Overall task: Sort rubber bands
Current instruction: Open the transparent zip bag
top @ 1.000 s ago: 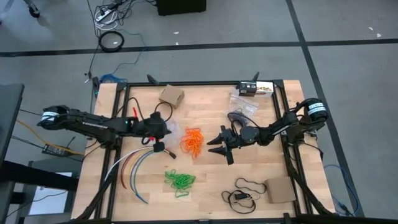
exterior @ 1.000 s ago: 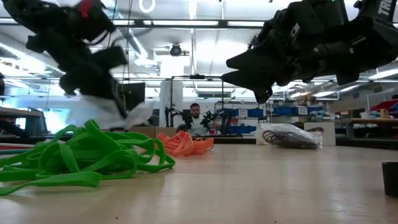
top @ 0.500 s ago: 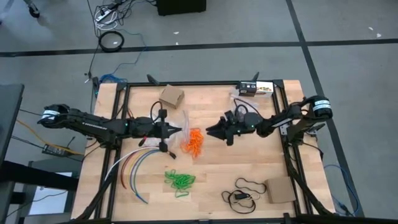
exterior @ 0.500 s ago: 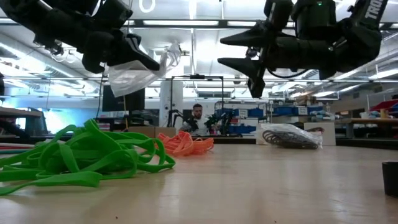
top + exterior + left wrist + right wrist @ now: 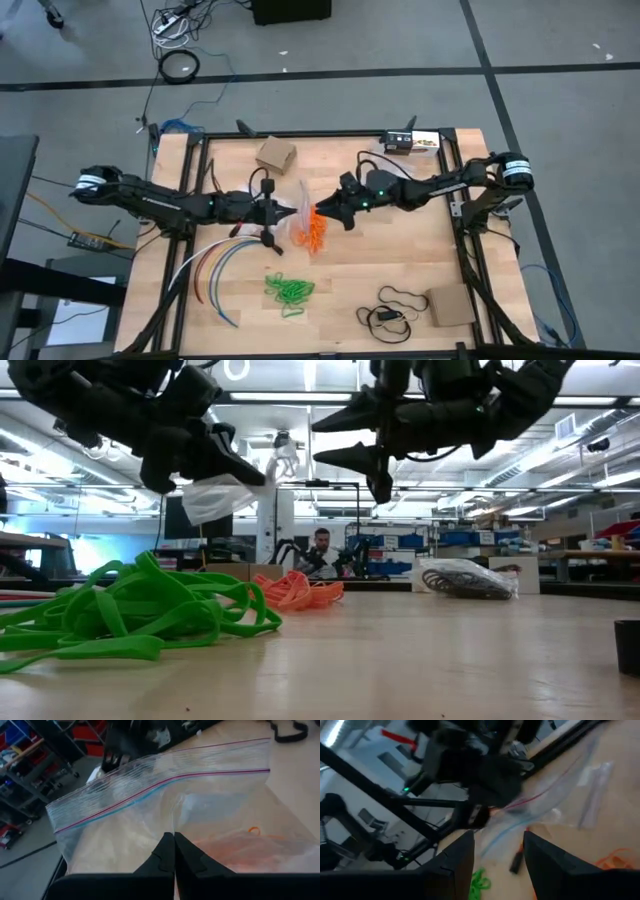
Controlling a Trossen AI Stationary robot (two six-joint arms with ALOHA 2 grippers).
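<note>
My left gripper (image 5: 277, 212) is shut on a clear zip bag (image 5: 300, 200), held up in the air over the orange rubber bands (image 5: 313, 233). The bag's zip strip (image 5: 165, 782) runs across the left wrist view. My right gripper (image 5: 320, 211) stands open just to the bag's right, its fingers (image 5: 464, 862) pointing at the bag without touching it. Green rubber bands (image 5: 288, 290) lie in a heap nearer the front. A second clear bag with dark bands (image 5: 468, 578) lies on the table at the far right. My left gripper pinches the clear bag's wall (image 5: 173, 826) between its two fingers, a little below the zip strip. The fingers come nearly level from the table's left. The bag (image 5: 215, 495) hangs from them clear of the table, its zip end toward my right gripper.
A cardboard box (image 5: 276, 153) stands at the far left and another (image 5: 450, 305) at the near right. A black cord loop (image 5: 395, 300) lies beside that one. Coloured cables (image 5: 215, 268) curve along the near left. A person (image 5: 320, 550) sits in the room behind.
My left gripper has rolled and risen a little, bringing the bag up from low over the table, with its zip end toward the right. My right gripper has gone up and toward the table's left, up to the bag, rolling as it went; it has stayed open.
</note>
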